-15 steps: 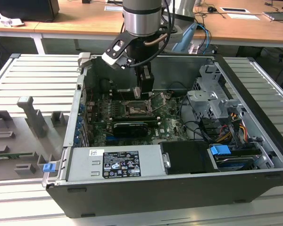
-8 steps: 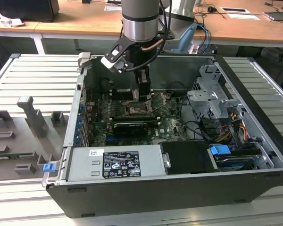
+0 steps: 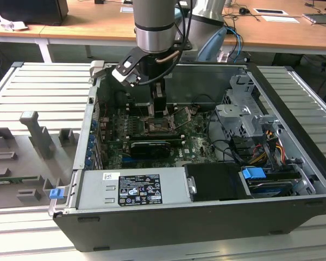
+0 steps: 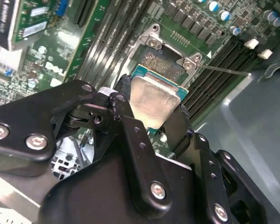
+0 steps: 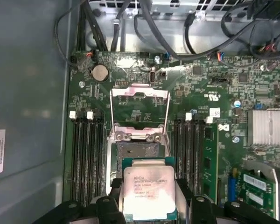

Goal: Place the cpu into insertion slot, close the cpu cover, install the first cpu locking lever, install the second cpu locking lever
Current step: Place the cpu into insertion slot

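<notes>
Tool point(image 5: 148, 201) clenched on cpu point(image 5: 149, 175), held over insertion slot point(image 5: 136, 150), chip print point(image 5: 147, 187) seemingly illegible

Arm point(image 3: 155, 27), fingers point(image 3: 158, 103) inside open computer case point(image 3: 206, 217)

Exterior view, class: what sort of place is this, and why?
Probably a robotics lab: an opened computer case on a slatted metal workbench, office desks behind, the gripper holding the cpu.

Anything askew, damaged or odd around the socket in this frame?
Nothing stands out. The gripper holds the cpu between its fingers close by the bare insertion slot, and the cpu cover is swung open. No damage or loose bits show nearby.
</notes>
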`<state>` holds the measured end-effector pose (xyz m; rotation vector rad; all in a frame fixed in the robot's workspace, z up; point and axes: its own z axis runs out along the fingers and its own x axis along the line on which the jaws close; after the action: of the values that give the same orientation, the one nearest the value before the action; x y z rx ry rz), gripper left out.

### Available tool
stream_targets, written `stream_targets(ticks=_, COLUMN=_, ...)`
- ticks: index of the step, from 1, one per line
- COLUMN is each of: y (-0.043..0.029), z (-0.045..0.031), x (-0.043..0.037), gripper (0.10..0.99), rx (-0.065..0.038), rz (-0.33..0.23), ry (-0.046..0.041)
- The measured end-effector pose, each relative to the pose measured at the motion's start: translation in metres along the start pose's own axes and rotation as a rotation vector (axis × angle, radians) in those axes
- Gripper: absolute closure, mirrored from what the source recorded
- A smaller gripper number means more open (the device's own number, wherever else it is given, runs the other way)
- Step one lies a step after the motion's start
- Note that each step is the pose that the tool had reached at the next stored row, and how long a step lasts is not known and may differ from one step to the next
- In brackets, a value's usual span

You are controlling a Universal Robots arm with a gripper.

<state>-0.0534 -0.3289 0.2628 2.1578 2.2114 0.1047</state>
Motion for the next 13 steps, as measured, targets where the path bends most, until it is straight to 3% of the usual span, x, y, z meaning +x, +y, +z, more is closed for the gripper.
stream_targets(ticks=13, y=0.0002, z=0.0340, x=0.0021, gripper=0.557, rx=0.001, rz=0.012, ry=-0.0009)
